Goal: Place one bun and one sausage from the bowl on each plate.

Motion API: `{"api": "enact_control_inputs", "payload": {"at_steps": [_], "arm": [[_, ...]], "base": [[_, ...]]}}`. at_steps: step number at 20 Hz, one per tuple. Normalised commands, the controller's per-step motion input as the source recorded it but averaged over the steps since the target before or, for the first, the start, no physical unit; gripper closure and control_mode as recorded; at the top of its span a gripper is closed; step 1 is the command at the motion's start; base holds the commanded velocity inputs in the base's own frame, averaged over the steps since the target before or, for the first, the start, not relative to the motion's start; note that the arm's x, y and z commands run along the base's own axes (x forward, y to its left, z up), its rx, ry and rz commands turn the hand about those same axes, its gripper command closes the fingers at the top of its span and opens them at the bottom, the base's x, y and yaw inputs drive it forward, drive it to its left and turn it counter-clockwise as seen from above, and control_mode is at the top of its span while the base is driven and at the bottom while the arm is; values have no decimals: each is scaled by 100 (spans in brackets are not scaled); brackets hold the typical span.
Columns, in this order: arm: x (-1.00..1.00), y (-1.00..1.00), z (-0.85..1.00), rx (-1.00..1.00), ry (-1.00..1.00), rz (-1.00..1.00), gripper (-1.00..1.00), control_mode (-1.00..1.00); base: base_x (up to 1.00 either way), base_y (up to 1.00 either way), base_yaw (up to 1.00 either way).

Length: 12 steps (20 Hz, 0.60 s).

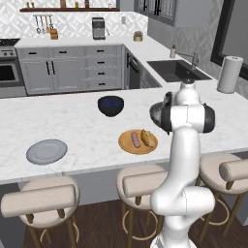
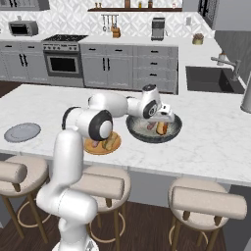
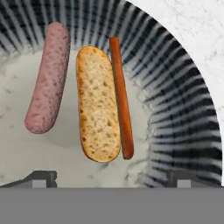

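Observation:
The wide dark speckled bowl (image 2: pixel 172 133) sits on the island, and my gripper (image 2: pixel 159 120) hangs just above it. In the hand view the gripper (image 3: pixel 111 179) is open, fingertips (image 3: pixel 42 177) far apart with nothing between them. Below lie a pink sausage (image 3: pixel 47 78) and a toasted bun (image 3: pixel 98 105) with a thin red-brown side (image 3: pixel 121 96) on the bowl (image 3: pixel 183 100) floor. The tan plate (image 1: pixel 127 147) carries a sausage (image 1: pixel 135 139) and a bun (image 1: pixel 148 138). The light grey plate (image 1: pixel 46 151) lies bare at the left.
A glossy dark blue bowl (image 1: pixel 111 105) stands behind the tan plate. A sink (image 1: pixel 177 70) and a paper towel roll (image 1: pixel 229 74) are at the far right. Padded stools (image 1: pixel 43 196) line the island's near edge.

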Motion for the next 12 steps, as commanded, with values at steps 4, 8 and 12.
{"api": "enact_control_inputs", "payload": {"at_steps": [4,8,12], "arm": [[42,-8,-33,0,0,0,-100,-100],[38,-11,-29,0,0,0,-100,-100],[13,-32,-25,0,0,0,-100,-100]], "base": [[0,0,0],[0,0,0],[0,0,0]]}}
